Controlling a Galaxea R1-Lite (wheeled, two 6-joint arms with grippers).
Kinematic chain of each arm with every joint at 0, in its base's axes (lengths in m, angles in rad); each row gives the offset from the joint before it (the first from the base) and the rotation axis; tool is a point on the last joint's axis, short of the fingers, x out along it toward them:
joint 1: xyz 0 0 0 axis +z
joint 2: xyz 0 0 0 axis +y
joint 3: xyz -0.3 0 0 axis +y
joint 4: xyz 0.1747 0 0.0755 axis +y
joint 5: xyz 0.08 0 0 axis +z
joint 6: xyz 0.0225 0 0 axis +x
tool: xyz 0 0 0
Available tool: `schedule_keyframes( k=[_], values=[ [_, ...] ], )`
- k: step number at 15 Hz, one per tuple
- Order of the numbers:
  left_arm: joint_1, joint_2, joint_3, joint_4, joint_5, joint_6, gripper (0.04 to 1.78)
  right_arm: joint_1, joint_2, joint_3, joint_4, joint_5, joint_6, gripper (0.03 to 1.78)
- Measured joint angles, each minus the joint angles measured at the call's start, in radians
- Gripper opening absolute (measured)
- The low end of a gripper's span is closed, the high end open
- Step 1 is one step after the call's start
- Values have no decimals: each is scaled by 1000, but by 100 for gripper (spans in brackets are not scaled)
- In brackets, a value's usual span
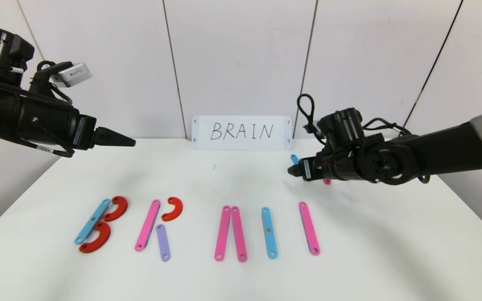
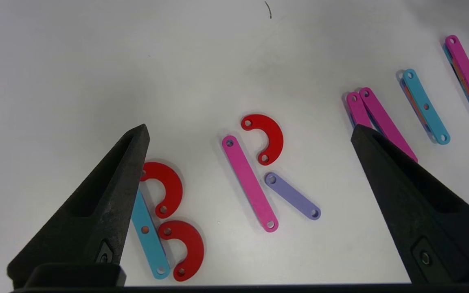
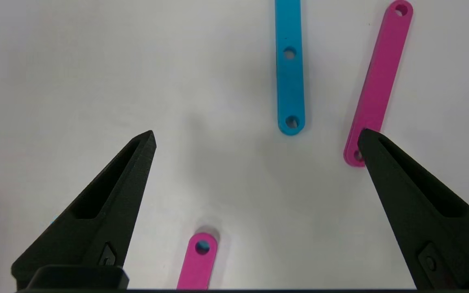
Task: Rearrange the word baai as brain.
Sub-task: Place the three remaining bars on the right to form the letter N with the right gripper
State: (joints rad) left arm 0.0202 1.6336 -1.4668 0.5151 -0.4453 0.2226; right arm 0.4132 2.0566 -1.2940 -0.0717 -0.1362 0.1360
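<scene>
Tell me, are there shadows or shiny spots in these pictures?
Head view: soft grey shadows of the arms lie on the white table, no glare. Left wrist view: each piece, like the lilac strip, has a faint shadow at its edge. Right wrist view: a blurry shadow patch beside the blue strip.

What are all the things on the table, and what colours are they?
Long pink strips: four, pink, one in the R, two side by side mid-row, one at the row's right end.
Long blue strips: two, blue, one in the B, one right of centre.
Red curves: three, red, two on the B, one on the R.
Lilac strip: one, lilac, R's leg.
Spare pieces: blue and pink, partly hidden under the right arm.
Card: one, white, reads BRAIN, against the wall.
Table: white.
Left gripper: black, open, raised at left.
Right gripper: black, open, raised at right.
</scene>
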Motion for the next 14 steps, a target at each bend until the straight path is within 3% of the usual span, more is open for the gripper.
schedule_keyframes(
  k=[4, 9, 14],
  values=[
    [-1, 0, 1, -4, 0, 0, 173, -21, 103, -58, -105, 17, -9, 174],
    [-1, -1, 7, -7, 0, 0, 173, -43, 184, -97, -159, 59, -23, 174],
    [-1, -4, 8, -8, 0, 1, 173, -46, 220, -108, -162, 60, -22, 174]
  ],
)
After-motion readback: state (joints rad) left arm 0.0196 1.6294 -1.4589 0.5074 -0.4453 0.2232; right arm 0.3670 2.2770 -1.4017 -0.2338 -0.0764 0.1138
